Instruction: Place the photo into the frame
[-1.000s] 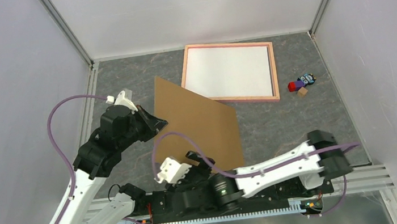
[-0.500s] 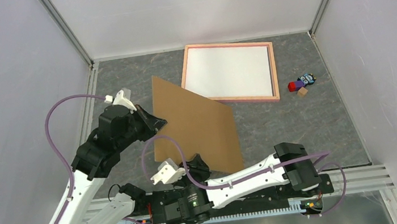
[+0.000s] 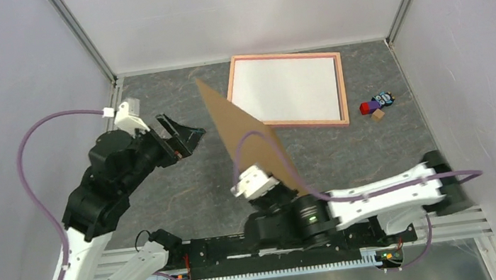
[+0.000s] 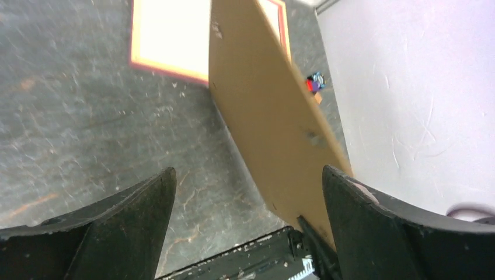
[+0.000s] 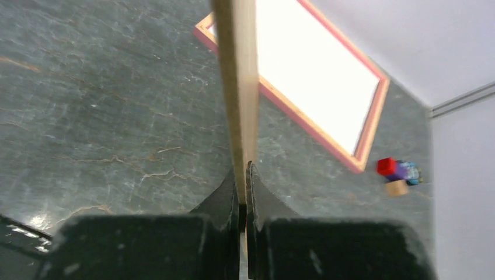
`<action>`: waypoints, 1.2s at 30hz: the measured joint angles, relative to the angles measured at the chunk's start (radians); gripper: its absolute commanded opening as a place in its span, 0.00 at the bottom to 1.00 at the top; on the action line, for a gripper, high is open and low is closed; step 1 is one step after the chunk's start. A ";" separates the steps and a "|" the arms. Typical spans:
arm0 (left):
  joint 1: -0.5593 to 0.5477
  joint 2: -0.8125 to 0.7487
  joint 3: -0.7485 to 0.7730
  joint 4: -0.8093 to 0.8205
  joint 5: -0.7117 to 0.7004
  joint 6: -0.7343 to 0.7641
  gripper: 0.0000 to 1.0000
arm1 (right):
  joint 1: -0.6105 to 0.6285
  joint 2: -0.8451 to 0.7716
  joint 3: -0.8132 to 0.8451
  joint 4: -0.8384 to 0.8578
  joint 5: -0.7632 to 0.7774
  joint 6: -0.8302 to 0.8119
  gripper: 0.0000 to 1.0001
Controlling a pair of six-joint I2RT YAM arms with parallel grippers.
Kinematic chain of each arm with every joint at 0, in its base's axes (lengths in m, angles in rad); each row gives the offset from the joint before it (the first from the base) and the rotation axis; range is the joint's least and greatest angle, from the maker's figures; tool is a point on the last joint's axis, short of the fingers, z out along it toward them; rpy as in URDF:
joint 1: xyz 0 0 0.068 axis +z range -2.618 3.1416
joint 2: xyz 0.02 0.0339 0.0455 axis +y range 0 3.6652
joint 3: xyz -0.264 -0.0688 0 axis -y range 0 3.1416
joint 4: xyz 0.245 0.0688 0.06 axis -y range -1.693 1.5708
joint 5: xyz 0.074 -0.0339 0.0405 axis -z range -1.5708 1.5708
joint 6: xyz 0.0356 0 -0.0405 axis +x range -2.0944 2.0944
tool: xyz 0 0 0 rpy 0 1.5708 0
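The pink frame [image 3: 342, 85] lies flat at the back of the table. The photo [image 3: 285, 91] lies inside it and shows only a plain white face. My right gripper [image 3: 273, 180] is shut on the near edge of a brown backing board [image 3: 245, 137] and holds it tilted up on edge in front of the frame. In the right wrist view the board [image 5: 239, 76] runs thin and upright out of the closed right gripper [image 5: 245, 169]. My left gripper [image 3: 184, 133] hangs open left of the board, apart from it; the board [image 4: 262, 93] passes near its right finger [image 4: 379, 221].
A small cluster of toy blocks [image 3: 376, 105], red, blue and tan, sits right of the frame near the right wall. Grey walls close in the left, back and right sides. The arm bases and a black rail [image 3: 280, 250] line the near edge.
The left gripper opened, let go of the board's left corner and drew back left. The right gripper shut on the board's near edge and raised it from flat to steeply tilted.
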 measured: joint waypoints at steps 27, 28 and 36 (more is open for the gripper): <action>0.000 0.069 -0.107 0.103 -0.187 0.126 1.00 | -0.780 -0.829 -0.615 1.019 -0.739 -0.131 0.00; 0.000 0.087 -0.104 0.115 -0.186 0.126 1.00 | -0.826 -0.822 -0.616 1.039 -0.766 -0.124 0.00; 0.045 0.343 -0.063 0.230 -0.151 0.092 1.00 | -1.323 -0.690 -0.677 1.260 -1.186 0.039 0.00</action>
